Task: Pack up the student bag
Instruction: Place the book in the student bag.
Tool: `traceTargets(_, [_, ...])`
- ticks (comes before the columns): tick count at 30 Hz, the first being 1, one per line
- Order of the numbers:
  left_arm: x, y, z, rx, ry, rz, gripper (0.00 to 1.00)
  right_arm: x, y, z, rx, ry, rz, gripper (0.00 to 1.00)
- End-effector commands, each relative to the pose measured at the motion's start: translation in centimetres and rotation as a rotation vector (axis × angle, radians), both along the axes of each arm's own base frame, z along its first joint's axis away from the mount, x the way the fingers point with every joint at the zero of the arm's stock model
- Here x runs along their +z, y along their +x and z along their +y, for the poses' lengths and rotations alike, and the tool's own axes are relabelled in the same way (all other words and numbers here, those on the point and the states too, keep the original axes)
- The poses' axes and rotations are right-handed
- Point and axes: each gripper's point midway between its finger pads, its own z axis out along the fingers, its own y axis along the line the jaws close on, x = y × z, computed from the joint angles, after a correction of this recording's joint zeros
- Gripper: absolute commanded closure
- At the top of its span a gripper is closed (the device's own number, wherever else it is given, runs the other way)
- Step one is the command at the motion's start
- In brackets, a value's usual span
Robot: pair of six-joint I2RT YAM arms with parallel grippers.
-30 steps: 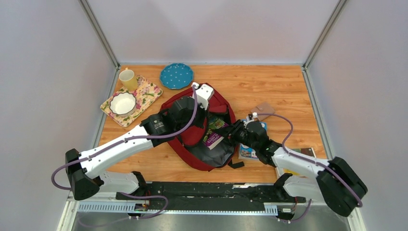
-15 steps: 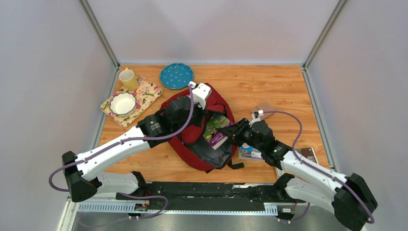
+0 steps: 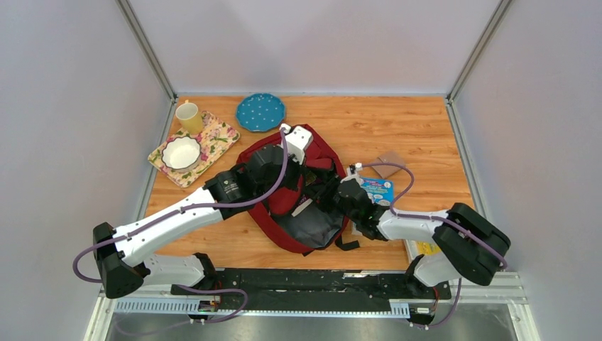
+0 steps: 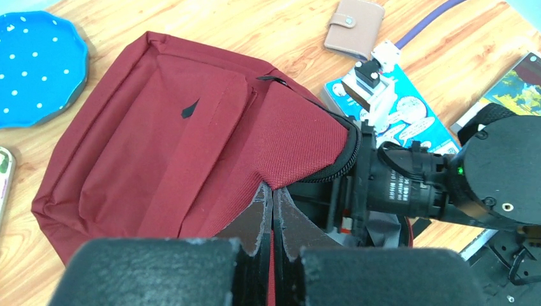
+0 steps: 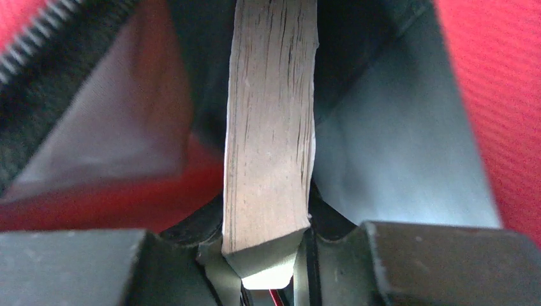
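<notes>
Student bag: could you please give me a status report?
Left pincer shut on dark red fabric backpack flap. Right pincer holding cream-paged book inside. No obstruction seen.

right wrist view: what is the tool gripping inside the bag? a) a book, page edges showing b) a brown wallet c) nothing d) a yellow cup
a: the right tool is clamped on a book whose page edges face the camera, with the fabric of the red bag on either side.

A blue dotted plate (image 3: 260, 111) is set by the table's (image 3: 426, 135) far edge. At the far-left corner a white bowl (image 3: 181, 153) is carried on a floral tray (image 3: 220, 133), a yellow mug (image 3: 189, 117) at its far end. Right of middle, a brown wallet (image 3: 391, 159) and a blue booklet (image 3: 376, 190) are laid
</notes>
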Motion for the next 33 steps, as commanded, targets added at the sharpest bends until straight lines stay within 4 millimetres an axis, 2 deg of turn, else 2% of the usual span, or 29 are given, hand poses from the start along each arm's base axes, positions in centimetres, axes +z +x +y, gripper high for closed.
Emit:
traceTargets(1, [2.0, 0.1, -0.4, 0.005, -0.089, -0.029, 1.00, 7.3, 4.6, 1.3, -0.162, 0.225, -0.177, 1.00])
traceTargets(4, [2.1, -0.1, -0.4, 0.001, -0.100, -0.029, 1.00, 5.6, 5.7, 1.3, -0.218, 0.200, -0.128, 1.00])
traceTargets(5, [2.1, -0.1, -0.3, 0.006, -0.098, -0.031, 1.00, 4.0, 5.9, 1.7, -0.214, 0.164, -0.102, 1.00])
traceTargets(7, [2.1, 0.0, -0.2, 0.010, -0.098, -0.034, 1.00, 2.7, 5.4, 2.8, -0.154, 0.147, -0.070, 0.95])
traceTargets(8, [2.2, 0.0, -0.1, 0.011, -0.099, -0.035, 1.00, 1.4, 5.2, 3.2, -0.130, 0.123, -0.053, 0.91])
traceTargets(9, [2.1, 0.0, 0.0, 0.013, -0.095, -0.037, 1.00, 0.6, 4.7, 3.6, -0.107, 0.109, -0.036, 0.84])
traceTargets(10, [2.1, 0.0, 0.1, 0.017, -0.097, -0.038, 1.00, -0.1, 3.8, 4.0, -0.058, 0.100, -0.010, 0.68])
traceTargets(13, [1.2, -0.1, 0.3, 0.023, -0.087, -0.027, 1.00, -1.9, 1.8, 4.3, 0.019, 0.025, 0.024, 0.43])
traceTargets(14, [0.6, -0.2, 0.4, 0.025, -0.079, -0.024, 1.00, -2.3, 1.1, 3.9, 0.030, 0.001, 0.022, 0.38])
traceTargets(15, [0.6, -0.1, 0.6, 0.031, -0.082, -0.025, 1.00, -1.7, 0.6, 3.7, 0.049, -0.020, -0.008, 0.28])
traceTargets(17, [0.2, -0.1, 0.7, 0.034, -0.079, -0.021, 1.00, -2.2, -0.2, 2.9, 0.074, -0.081, -0.004, 0.14])
traceTargets(18, [0.2, -0.1, 0.8, 0.036, -0.083, -0.019, 1.00, -1.4, -0.6, 2.7, 0.089, -0.083, -0.020, 0.14])
traceTargets(19, [0.1, -0.1, 0.8, 0.035, -0.083, -0.019, 1.00, -2.0, -1.1, 2.1, 0.097, -0.123, -0.007, 0.13])
traceTargets(22, [-0.4, 0.0, 1.0, 0.040, -0.077, -0.011, 1.00, -1.8, -1.9, 1.0, 0.107, -0.173, 0.008, 0.13])
traceTargets(23, [-0.4, 0.0, 1.0, 0.040, -0.078, -0.010, 1.00, -1.6, -2.0, 0.9, 0.111, -0.175, 0.002, 0.13])
traceTargets(26, [-0.6, -0.1, 0.9, 0.036, -0.085, -0.006, 1.00, -1.7, -2.0, 0.5, 0.099, -0.180, 0.004, 0.25])
traceTargets(27, [-0.6, -0.1, 0.8, 0.037, -0.090, -0.004, 1.00, -1.9, -1.9, 0.6, 0.096, -0.180, 0.010, 0.39])
traceTargets(28, [-0.5, -0.1, 0.8, 0.034, -0.094, -0.003, 1.00, -1.7, -1.6, 0.9, 0.092, -0.173, 0.015, 0.48])
traceTargets(29, [-0.6, -0.1, 0.7, 0.033, -0.095, -0.001, 1.00, -2.5, -1.5, 1.1, 0.091, -0.180, 0.036, 0.56])
traceTargets(30, [-0.5, -0.1, 0.7, 0.033, -0.099, -0.001, 1.00, -2.6, -1.2, 1.4, 0.091, -0.179, 0.042, 0.80])
traceTargets(31, [-0.6, -0.2, 0.7, 0.031, -0.095, 0.002, 1.00, -2.1, -0.6, 2.0, 0.087, -0.164, 0.025, 0.94])
traceTargets(32, [-0.6, -0.2, 0.7, 0.030, -0.096, 0.002, 1.00, -2.9, -0.4, 2.2, 0.077, -0.168, 0.048, 1.00])
traceTargets(33, [-0.5, -0.2, 0.7, 0.030, -0.098, 0.003, 1.00, -3.0, -0.2, 2.4, 0.069, -0.159, 0.053, 1.00])
